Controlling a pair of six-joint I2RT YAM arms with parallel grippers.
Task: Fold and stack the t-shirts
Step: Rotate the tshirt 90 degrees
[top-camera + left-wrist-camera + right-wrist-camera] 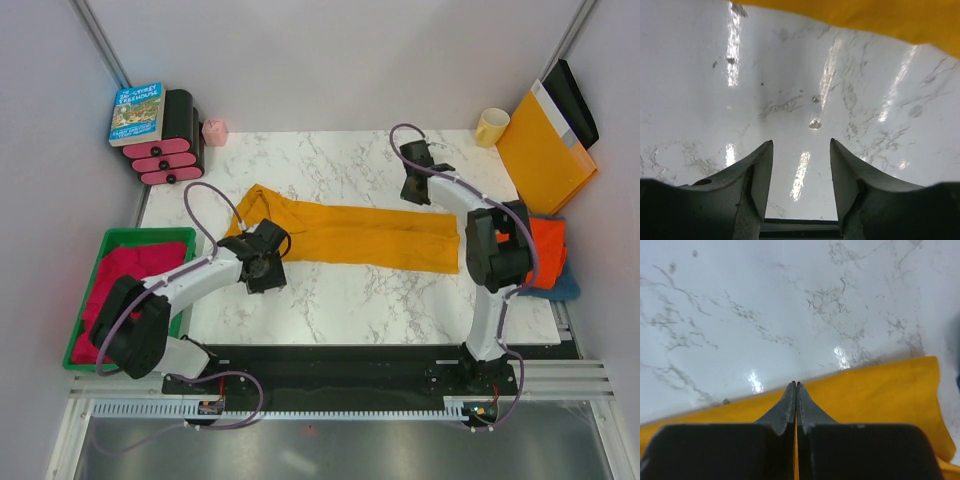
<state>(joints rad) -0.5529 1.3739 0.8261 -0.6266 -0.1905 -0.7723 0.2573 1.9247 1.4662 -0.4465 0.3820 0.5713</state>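
The mustard-yellow t-shirt (360, 235) lies as a long, narrow band across the marble table (350, 300), running between the two arms. The left gripper (801, 167) is spread wide with only bare marble between its fingers. The shirt's near edge is a little ahead of its tips, not yet reached. The right gripper (796, 395) hangs over the other end with its fingers pressed tight together. I see no cloth pinched in them, and the shirt's far edge passes right under the tips. The orange-red t-shirt (548, 245) sits on the blue t-shirt (568, 288), well off to the right arm's outer side, apart from both grippers.

Here is what worries me. If the left gripper closes where it is, it will likely grab nothing, since it is short of the hem. If the right gripper goes down closed, it will probably shove and bunch the edge rather than catch it. If either one nips only the top layer, lifting could peel the band open. If just one end gets picked up, the shirt may drag skewed across the slick marble.
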